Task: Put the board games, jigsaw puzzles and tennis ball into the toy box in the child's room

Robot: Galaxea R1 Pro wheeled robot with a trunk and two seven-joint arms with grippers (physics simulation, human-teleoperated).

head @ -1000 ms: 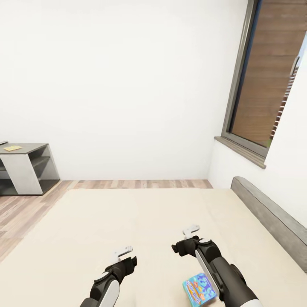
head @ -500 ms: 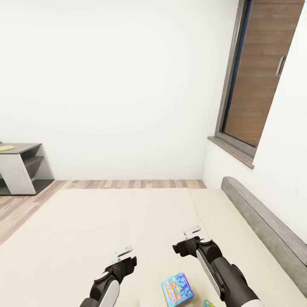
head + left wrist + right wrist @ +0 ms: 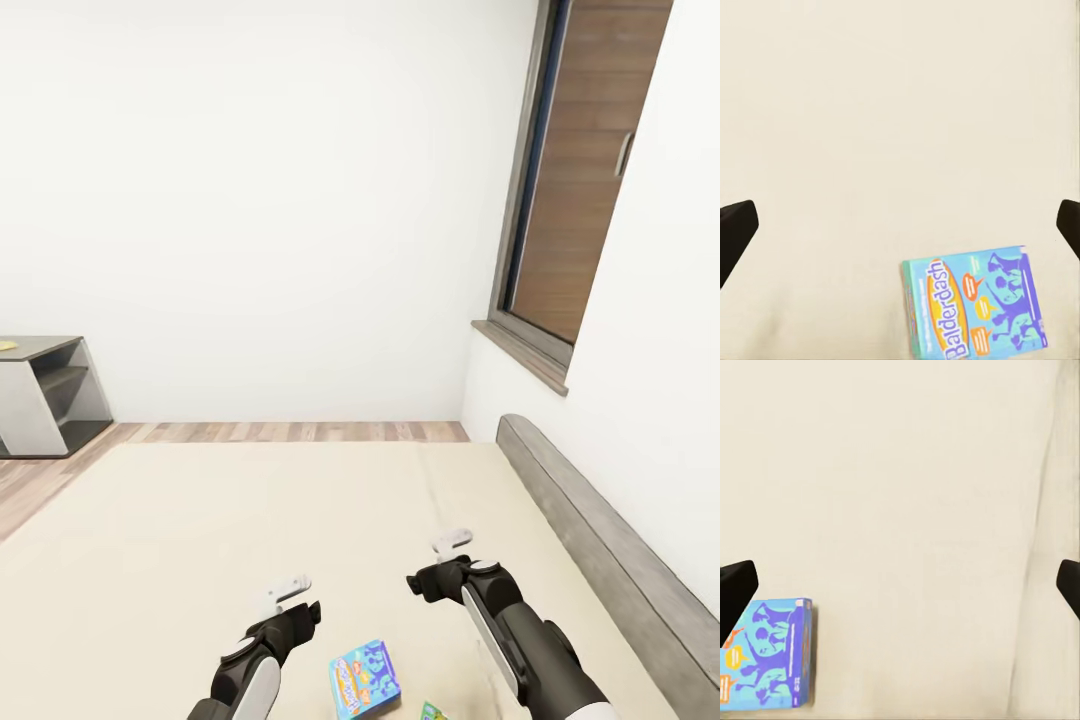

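Blue "Balderdash" game box (image 3: pixel 364 679), flat with orange cartoon print, is seen lying on the beige bed (image 3: pixel 180 540); both hands' (image 3: pixel 287 591) (image 3: pixel 449 541) fingers are spread apart, empty.

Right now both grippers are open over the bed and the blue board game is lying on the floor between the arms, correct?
Not the floor. The blue board game lies flat on the beige mattress of the bed, as the head view shows. The rest holds: left gripper and right gripper are open above it.

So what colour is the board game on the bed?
Mostly blue board game, orange oval title; left wrist view.
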